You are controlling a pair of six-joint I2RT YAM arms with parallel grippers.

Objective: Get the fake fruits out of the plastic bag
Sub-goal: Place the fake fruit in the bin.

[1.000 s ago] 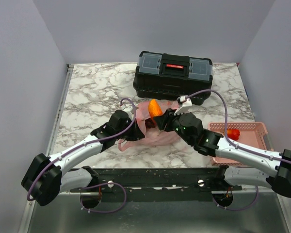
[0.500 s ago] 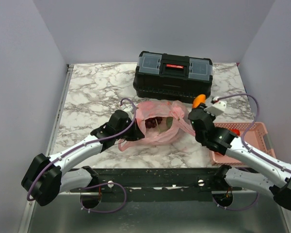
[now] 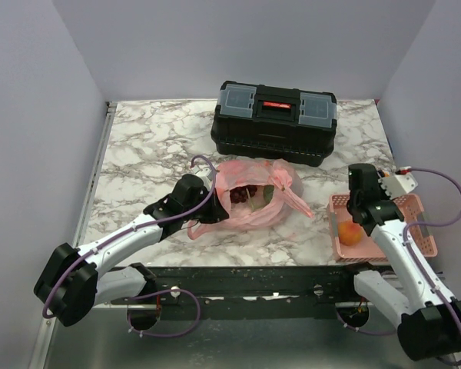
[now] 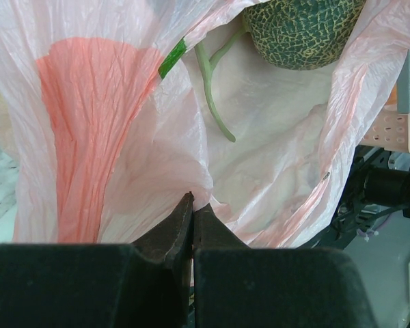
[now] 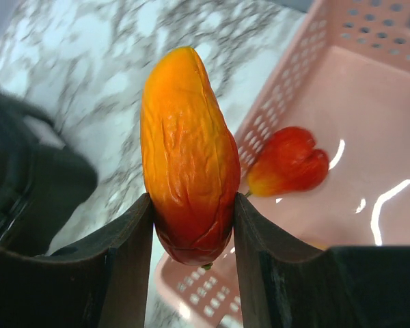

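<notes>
I work in what looks like a lab test booth; plain walls (image 3: 31, 115) box in a marble-patterned table (image 3: 154, 146); a black mounting rail (image 3: 246, 280) spans the near edge.

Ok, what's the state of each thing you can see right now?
plastic bag: open, rim pinched
left claw: shut on plastic bag
right claw: shut on orange fruit, over basket
red fruit: lying in basket
green melon: inside plastic bag
toolbox: lid closed
</notes>
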